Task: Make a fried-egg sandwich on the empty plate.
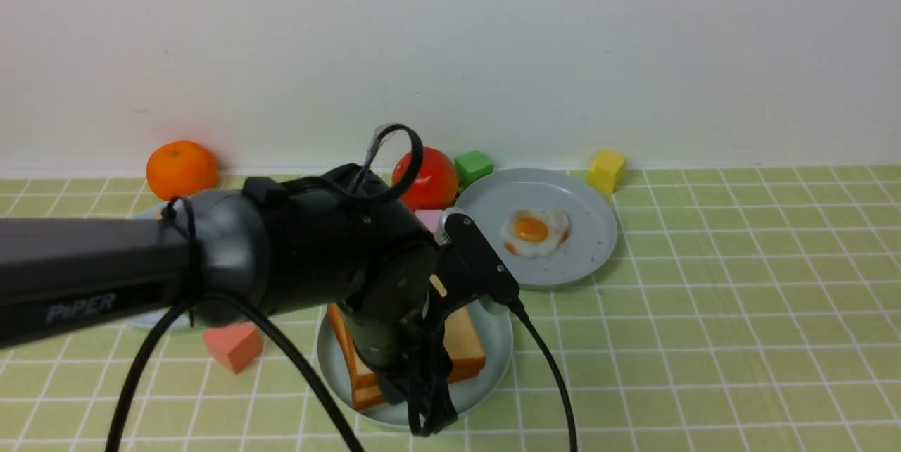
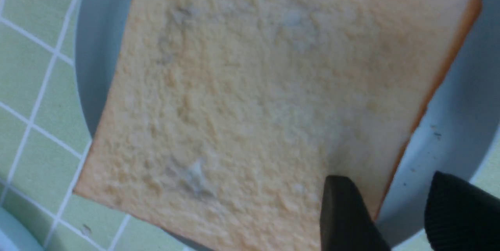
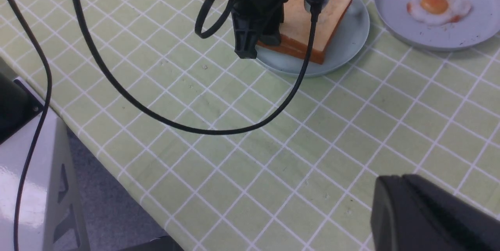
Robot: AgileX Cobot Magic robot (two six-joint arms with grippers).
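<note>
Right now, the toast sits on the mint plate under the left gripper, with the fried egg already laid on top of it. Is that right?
No. The fried egg is not on the toast; it lies on a separate greyer plate behind and to the right, as the front view shows. The toast does sit on the mint plate under the left gripper.

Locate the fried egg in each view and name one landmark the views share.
Front view: fried egg on the grey-blue plate, right of centre.
Left wrist view: not in it.
Right wrist view: fried egg on that plate, beside the toast.
Shared landmark: toast, in all three.
</note>
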